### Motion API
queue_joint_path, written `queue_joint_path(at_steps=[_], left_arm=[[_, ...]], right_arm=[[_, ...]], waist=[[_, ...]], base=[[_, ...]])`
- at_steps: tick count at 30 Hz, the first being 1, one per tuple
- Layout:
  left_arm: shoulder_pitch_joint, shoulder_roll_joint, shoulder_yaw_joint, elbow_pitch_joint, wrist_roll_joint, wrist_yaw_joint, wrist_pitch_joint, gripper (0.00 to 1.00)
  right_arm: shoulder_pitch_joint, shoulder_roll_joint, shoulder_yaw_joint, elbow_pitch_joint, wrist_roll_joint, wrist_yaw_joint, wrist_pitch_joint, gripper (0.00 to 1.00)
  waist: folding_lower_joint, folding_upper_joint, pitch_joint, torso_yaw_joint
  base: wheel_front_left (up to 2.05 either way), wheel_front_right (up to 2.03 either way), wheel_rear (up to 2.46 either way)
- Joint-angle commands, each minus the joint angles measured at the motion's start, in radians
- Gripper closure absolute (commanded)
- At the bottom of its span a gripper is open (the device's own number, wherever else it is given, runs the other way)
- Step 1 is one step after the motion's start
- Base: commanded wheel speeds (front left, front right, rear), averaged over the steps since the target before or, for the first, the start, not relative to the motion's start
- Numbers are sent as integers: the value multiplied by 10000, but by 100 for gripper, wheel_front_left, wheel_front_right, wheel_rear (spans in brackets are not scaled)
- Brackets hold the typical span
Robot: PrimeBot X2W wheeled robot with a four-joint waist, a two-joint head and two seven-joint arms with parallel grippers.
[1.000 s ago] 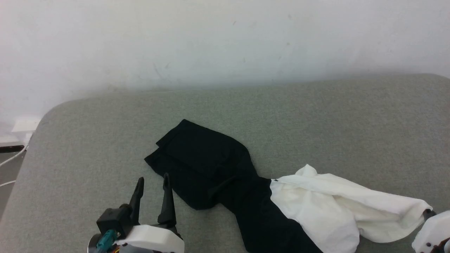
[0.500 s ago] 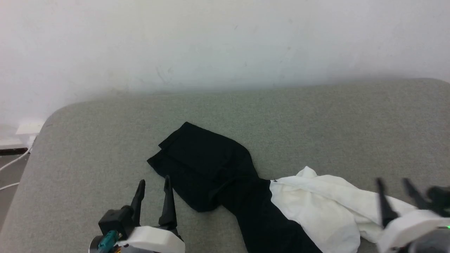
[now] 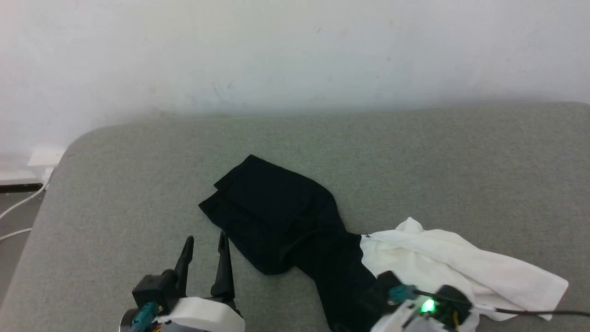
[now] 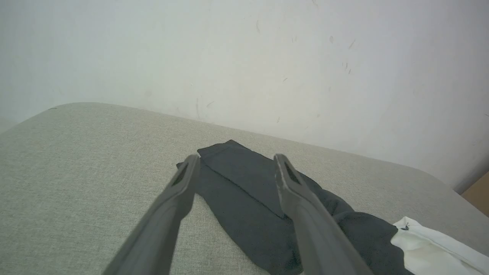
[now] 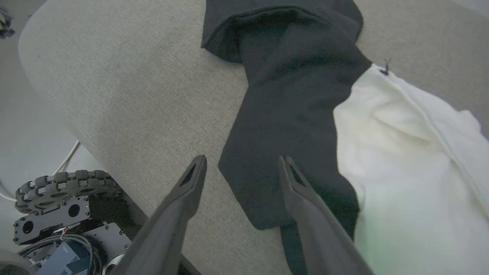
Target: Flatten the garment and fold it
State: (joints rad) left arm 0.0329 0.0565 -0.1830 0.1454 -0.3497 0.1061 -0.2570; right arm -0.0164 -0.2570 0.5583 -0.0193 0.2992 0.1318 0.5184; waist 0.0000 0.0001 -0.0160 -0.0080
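Both splayed, empty: left pincer (image 3: pixel 206 237), right pincer (image 5: pixel 242 158); garment (image 3: pixel 276 207) crumpled on cushion (image 3: pixel 415 152).

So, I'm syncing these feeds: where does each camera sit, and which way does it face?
Head view: on the head, facing down at the garment on the cushion; left gripper, right arm show.
Left wrist view: along its open fingers toward the garment's black end, wall.
Right wrist view: down past the open right gripper at the garment; wheeled base shows.
All share the garment.

The left claw (image 3: pixel 206 237) and right claw (image 5: pixel 243 159) have long dark tapered fingers (image 4: pixel 168 214), white wrist shells (image 3: pixel 198 314) and teal connectors (image 3: pixel 144 317).
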Motion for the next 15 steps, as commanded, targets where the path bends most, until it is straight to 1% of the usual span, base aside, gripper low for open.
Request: queue_joint_path(at_steps=[1,2,3,5,13,14,15], left_arm=[[-120,-3,-22,2,69,-43,-47,0],[-140,-6,-37,0,69,-37,-47,0],[-140,-6,-37,0,69,-37,-47,0],[-181,-11,-78,11,66,-36,-47,0],[-385,-28,-188,110,45,-43,-47,0],[-399,-30,-191,117,42,-35,-47,0],[-407,-32,-192,125,39,-27,-47,0]], right_arm=[[-519,-46,475,371,213,-11,-34,0],[-777,-29,788,652,364,-11,-62,0],[-777,-29,788,652,364,-11,-62,0],[-1299,-55,1346,1316,518,-11,-75,0],[-2597,241,2727,4163,1403,-11,-24,0],[-2693,255,2928,4439,1494,-11,16,11],[-2757,278,3103,4674,1628,-11,69,51]], waist=[[0,-1,95,94],[0,-1,127,123],[0,-1,127,123],[0,-1,185,207],[0,-1,482,488],[0,-1,505,504],[0,-1,518,517]], base=[[0,0,0],[0,0,0],[0,0,0],[0,0,0],[0,0,0],[0,0,0],[0,0,0]])
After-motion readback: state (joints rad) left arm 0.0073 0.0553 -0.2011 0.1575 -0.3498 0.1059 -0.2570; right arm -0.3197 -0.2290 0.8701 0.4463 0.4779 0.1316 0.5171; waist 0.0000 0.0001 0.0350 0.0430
